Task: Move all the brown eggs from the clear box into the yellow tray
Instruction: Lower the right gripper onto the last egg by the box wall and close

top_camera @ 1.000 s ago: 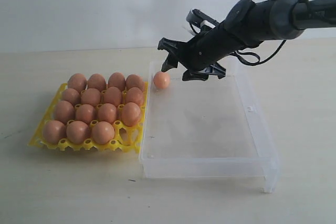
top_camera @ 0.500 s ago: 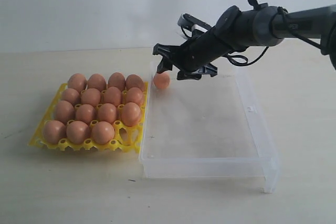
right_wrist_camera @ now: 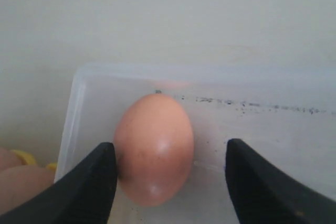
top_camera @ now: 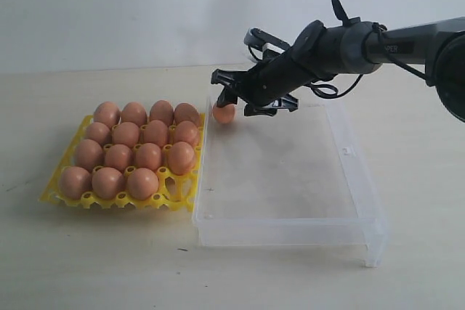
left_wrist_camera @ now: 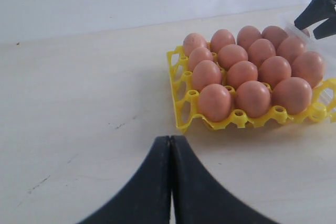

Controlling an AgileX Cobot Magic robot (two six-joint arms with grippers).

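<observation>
One brown egg (top_camera: 224, 113) (right_wrist_camera: 154, 148) lies in the far left corner of the clear box (top_camera: 290, 231) (right_wrist_camera: 73, 108). My right gripper (top_camera: 237, 105) (right_wrist_camera: 169, 156) is open and straddles it. One finger (right_wrist_camera: 92, 182) sits right against the egg's side; the other finger (right_wrist_camera: 262, 182) stands well apart. Several more brown eggs (top_camera: 138, 147) (left_wrist_camera: 252, 69) fill the yellow tray (top_camera: 51, 192) (left_wrist_camera: 178, 114), left of the box. My left gripper (left_wrist_camera: 170, 140) is shut and empty, over bare table near a corner of the tray, and does not show in the exterior view.
The box's near wall and raised lip (top_camera: 374, 241) stand at the front right. The tray's right edge touches the box's left wall (top_camera: 200, 172). A pale wall backs the beige table (top_camera: 87, 266). The right arm's cables (top_camera: 338, 81) loop above the box.
My right arm has moved left and down to the egg, so its open fingers now sit on either side of it. The egg has stayed put.
</observation>
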